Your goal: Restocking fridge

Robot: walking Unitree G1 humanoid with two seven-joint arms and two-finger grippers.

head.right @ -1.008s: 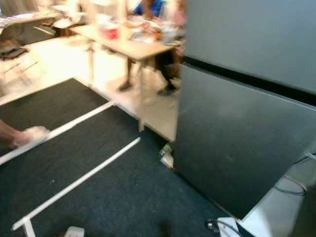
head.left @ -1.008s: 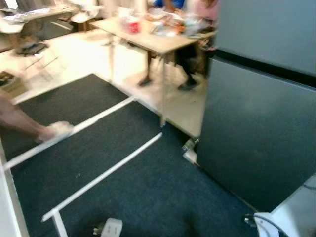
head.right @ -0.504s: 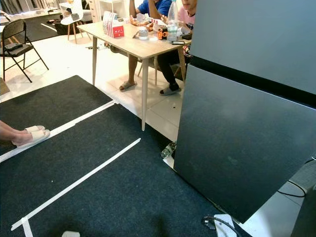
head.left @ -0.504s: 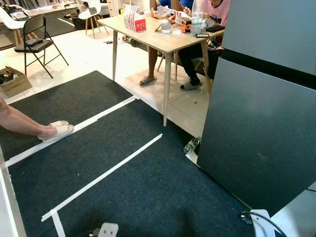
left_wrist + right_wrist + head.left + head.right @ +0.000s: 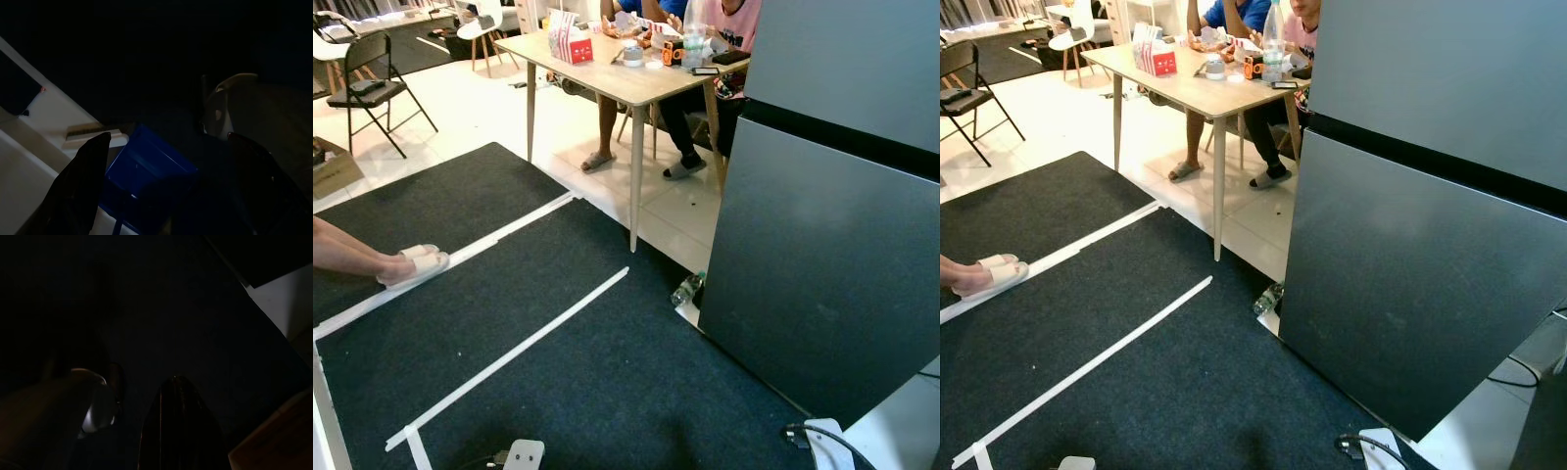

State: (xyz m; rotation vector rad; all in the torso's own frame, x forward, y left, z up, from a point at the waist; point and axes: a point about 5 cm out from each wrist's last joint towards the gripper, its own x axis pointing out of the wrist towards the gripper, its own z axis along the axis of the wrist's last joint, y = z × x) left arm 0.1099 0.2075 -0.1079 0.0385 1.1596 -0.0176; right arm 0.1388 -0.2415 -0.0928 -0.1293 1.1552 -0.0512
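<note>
Left eye view, quick notes. Spotted the fridge on the right, dark grey, both doors shut, standing at the edge of the dark carpet. Also noticed a bottle lying on the floor just beside its lower left corner. Saw two white tape lines running diagonally across the carpet. Counted two slippered feet resting on the far line at the left. Further back, made out a wooden table on the pale tiles with people seated behind it, plus a red-and-white box and some small clutter on top. Caught a black folding chair at far left too. Down by the bottom right, glimpsed a black cable next to something white.

Left wrist view was very dark. Found the left gripper with jaws spread wide, gripping nothing, hanging over a blue bin beside a white ledge.

Right wrist view was nearly black. Could only make out the right gripper as a dark shape, so couldn't tell whether spread or closed.
</note>
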